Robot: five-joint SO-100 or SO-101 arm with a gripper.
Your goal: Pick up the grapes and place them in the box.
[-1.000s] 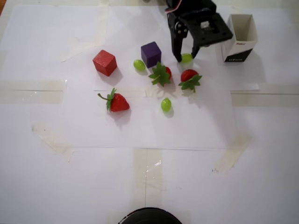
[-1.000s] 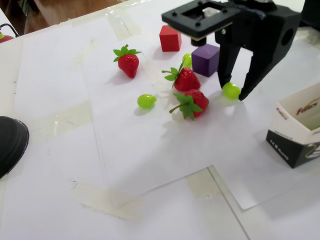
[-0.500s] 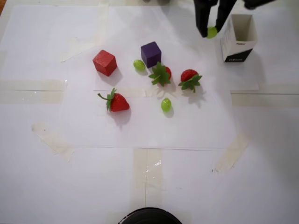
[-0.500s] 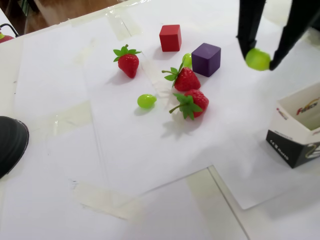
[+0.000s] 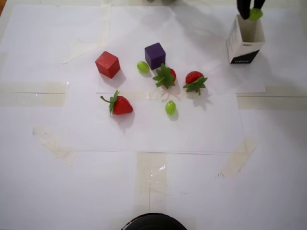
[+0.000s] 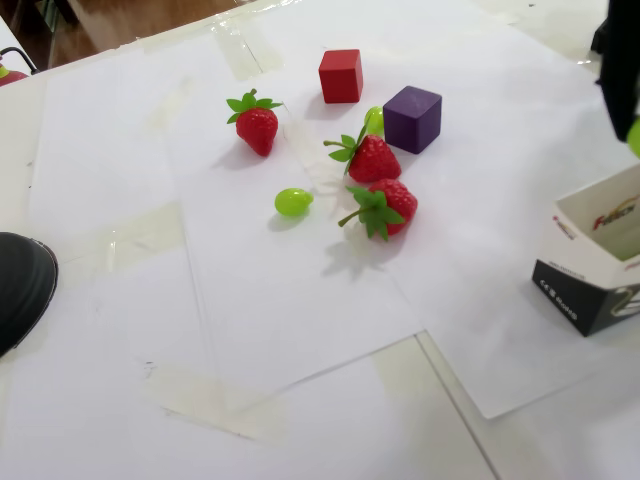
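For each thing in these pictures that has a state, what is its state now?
end effector: shut on a grape, above the box's open top.
held grape: gripped, not yet released.
box: upright, top open.
grape by the purple cube: lying loose on the paper.
grape in front of the strawberries: lying loose, alone.
strawberries: three, lying on their sides.
red cube: resting flat.
purple cube: resting flat.
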